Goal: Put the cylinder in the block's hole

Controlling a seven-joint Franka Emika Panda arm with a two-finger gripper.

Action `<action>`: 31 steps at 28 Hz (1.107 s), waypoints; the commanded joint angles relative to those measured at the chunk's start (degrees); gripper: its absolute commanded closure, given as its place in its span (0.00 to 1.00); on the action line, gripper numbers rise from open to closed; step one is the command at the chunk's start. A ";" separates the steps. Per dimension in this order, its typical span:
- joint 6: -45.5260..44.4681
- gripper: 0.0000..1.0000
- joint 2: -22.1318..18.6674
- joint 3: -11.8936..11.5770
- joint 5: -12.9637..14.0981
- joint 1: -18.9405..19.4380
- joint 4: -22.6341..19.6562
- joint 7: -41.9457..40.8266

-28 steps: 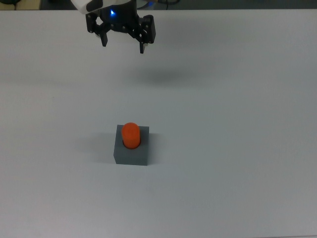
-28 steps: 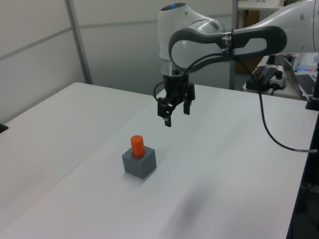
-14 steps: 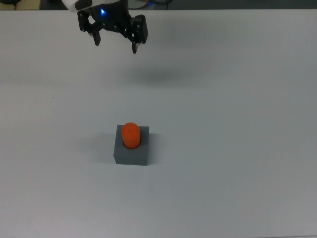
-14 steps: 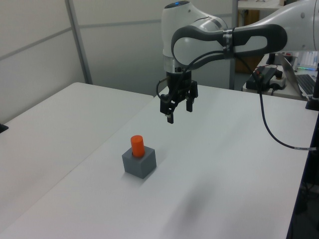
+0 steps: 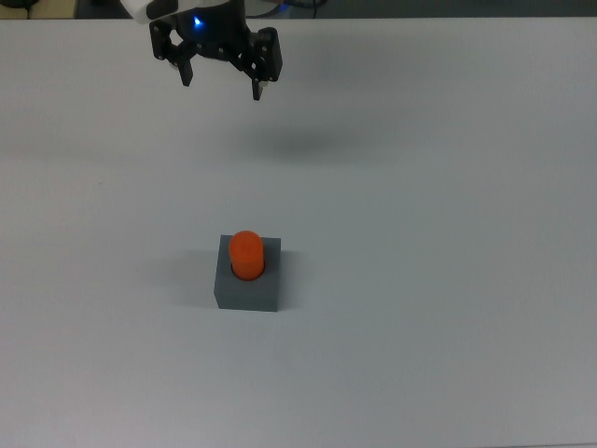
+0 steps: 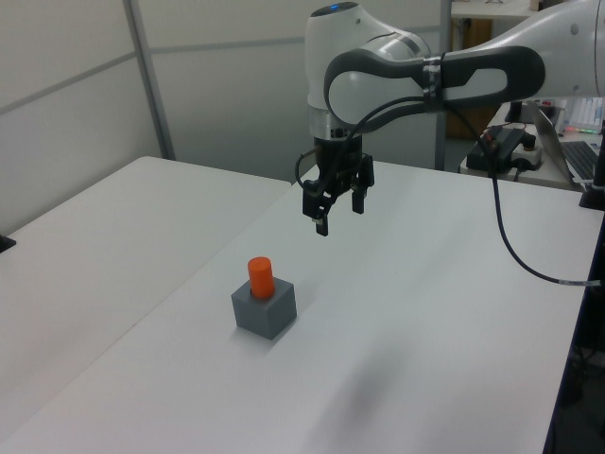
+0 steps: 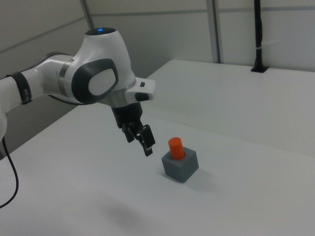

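Orange cylinder (image 5: 246, 254) stands in block (image 5: 248, 287), well apart from gripper (image 5: 222, 84).

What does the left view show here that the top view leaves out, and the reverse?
Only the left view shows much of the white arm, the wall panels, the desk clutter beyond the table, and clear air under the gripper. Only the top view looks straight down on the cylinder and the block. Both show the cylinder standing in the block, with the open gripper apart from it.

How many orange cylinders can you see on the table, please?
1. The cylinder stands upright in the hole of the block, near the table's middle; nothing seems hidden.
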 commanded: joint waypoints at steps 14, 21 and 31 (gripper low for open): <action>0.87 0.00 -1.37 1.76 -0.79 -1.29 -1.68 0.14; 0.87 0.00 -1.29 1.76 -0.79 -1.29 -1.68 0.06; 0.87 0.00 -1.28 1.76 -1.05 -1.29 -1.68 -4.86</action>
